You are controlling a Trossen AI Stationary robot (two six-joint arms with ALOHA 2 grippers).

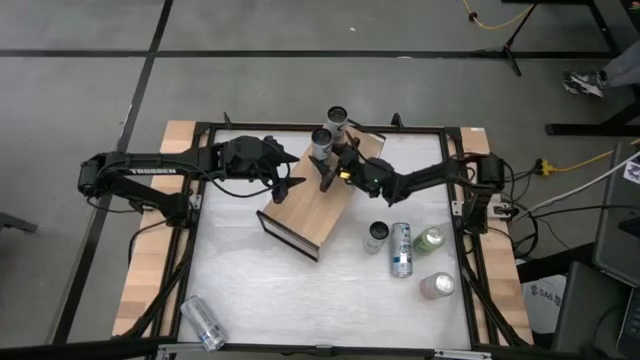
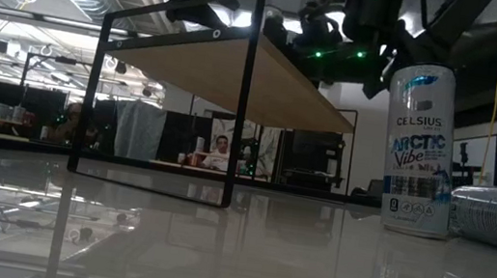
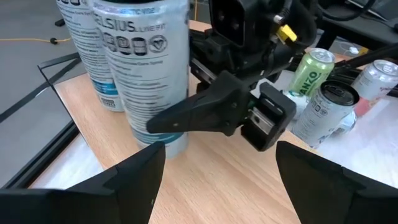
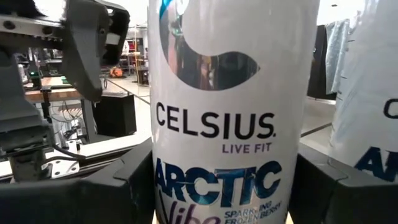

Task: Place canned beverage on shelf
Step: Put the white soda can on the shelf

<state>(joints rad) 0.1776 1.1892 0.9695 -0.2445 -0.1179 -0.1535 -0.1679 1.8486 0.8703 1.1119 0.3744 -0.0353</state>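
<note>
The step in hand looks like the set-down itself: the right gripper [image 1: 328, 172] sits over the upper-centre of the high view with its fingers on either side of a Celsius Arctic Vibe can [image 1: 321, 143], which stands upright on the light-wood shelf [image 1: 310, 215]. In the right wrist view that can [image 4: 233, 112] fills the frame between the two dark fingers [image 4: 127, 186], close against both sides, so I read it as pinched (though whether the squeeze is easing can't be told). A second Celsius can [image 1: 338, 119] stands just beside it, further toward the top of the high view, also on the board. The left gripper [image 1: 290, 187] is near, just left of the held can, fingers spread and holding nothing; the left wrist view shows its fingers wide apart w/ the can [image 3: 146, 68] and the right arm's gripper [image 3: 236, 106] ahead of it. Next move, as I judge it: spread the right fingers w/o nudging the can, then back out straight, since the neighbouring can is close and either could tip. More cans wait at the right-centre of the table [image 1: 300, 310]: a standing can [image 1: 376, 236], a lying can [image 1: 401, 249], a green can [image 1: 429, 239], a pale can [image 1: 437, 286]; one more lies at lower left [image 1: 203, 322].
</note>
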